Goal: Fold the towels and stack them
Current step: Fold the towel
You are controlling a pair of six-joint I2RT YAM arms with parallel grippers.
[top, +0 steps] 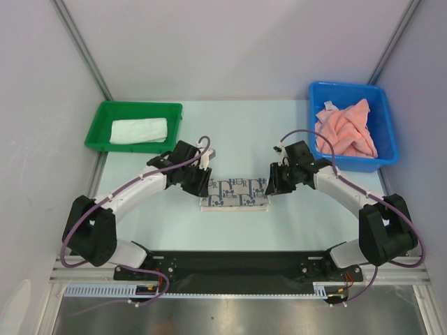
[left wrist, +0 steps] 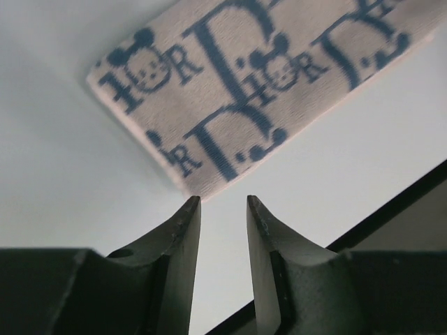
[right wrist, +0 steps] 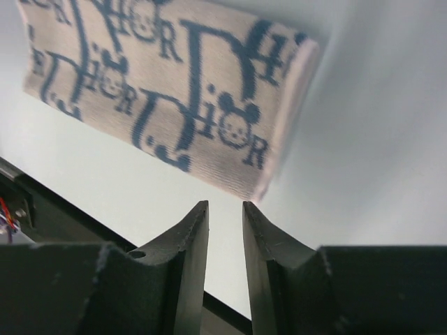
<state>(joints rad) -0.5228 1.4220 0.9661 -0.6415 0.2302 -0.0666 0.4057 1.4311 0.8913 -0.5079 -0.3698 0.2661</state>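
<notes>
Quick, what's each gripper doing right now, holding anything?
Left gripper: open, holding nothing; the folded patterned towel lies just beyond its tips.
Right gripper: open, holding nothing, at the towel's other end.

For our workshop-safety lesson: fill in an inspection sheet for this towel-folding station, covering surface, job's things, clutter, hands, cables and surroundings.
Surface: pale table, no stains seen.
Job's things: patterned towel folded flat at centre; white towel folded in green bin; pink towel crumpled in blue bin.
Clutter: nothing seen.
Hands: left hand and right hand slightly open, empty, one at each end of the patterned towel.
Cables: purple cables loop along both arms, off the towels.
Surroundings: grey walls, metal posts.
</notes>
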